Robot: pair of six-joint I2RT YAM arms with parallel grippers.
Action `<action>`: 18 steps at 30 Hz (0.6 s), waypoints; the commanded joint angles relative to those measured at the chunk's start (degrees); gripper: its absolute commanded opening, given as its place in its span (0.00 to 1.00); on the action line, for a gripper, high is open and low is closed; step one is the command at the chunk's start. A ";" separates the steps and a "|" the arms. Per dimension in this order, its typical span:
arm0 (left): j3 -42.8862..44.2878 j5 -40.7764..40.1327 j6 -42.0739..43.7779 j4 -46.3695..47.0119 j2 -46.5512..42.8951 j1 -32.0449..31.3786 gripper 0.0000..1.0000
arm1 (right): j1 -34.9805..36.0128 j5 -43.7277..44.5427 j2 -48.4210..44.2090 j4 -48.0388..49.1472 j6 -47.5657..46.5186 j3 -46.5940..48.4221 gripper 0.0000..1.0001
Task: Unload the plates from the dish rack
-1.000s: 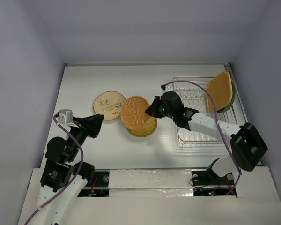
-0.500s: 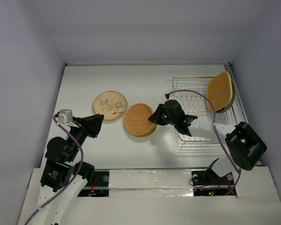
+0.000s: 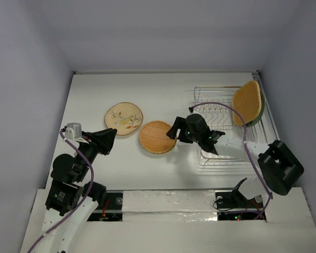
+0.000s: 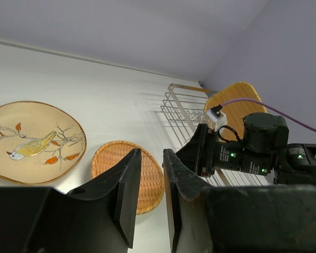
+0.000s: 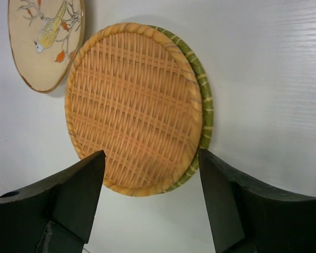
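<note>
Two plates still stand in the dish rack (image 3: 221, 150) at its far right end: an orange wicker plate (image 3: 247, 101) with a green one (image 3: 259, 112) behind it. On the table, a round wicker plate (image 3: 157, 136) (image 5: 131, 105) lies flat on a green-rimmed plate (image 5: 204, 105). A cream plate with a bird and leaves (image 3: 124, 118) (image 4: 31, 139) lies to their left. My right gripper (image 3: 173, 130) (image 5: 151, 155) is wide open just off the wicker plate's right edge, holding nothing. My left gripper (image 3: 111, 138) (image 4: 151, 153) hovers left of the plates, its jaws slightly apart with nothing between them.
The rack's near rows of prongs (image 4: 179, 110) stand bare. The right arm's purple cable (image 3: 221, 105) arches over the rack. White walls close the table at the back and on both sides.
My right gripper opened and let go of the wicker plate, which now lies flat on the green-rimmed plate. That gripper drew back slightly to the right. The left arm has not moved.
</note>
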 commanded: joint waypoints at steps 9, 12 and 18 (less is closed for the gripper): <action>-0.06 0.57 -0.39 2.56 -1.20 0.36 0.21 | -0.05 25.56 -16.91 -21.89 -5.85 7.01 0.20; -0.06 1.18 -0.22 2.74 -1.90 0.36 0.21 | -4.34 34.54 -20.87 -29.36 -8.13 9.57 0.00; -0.15 2.06 -0.22 3.09 -3.48 0.36 0.21 | -19.37 40.70 -25.89 -37.20 -16.30 16.16 0.00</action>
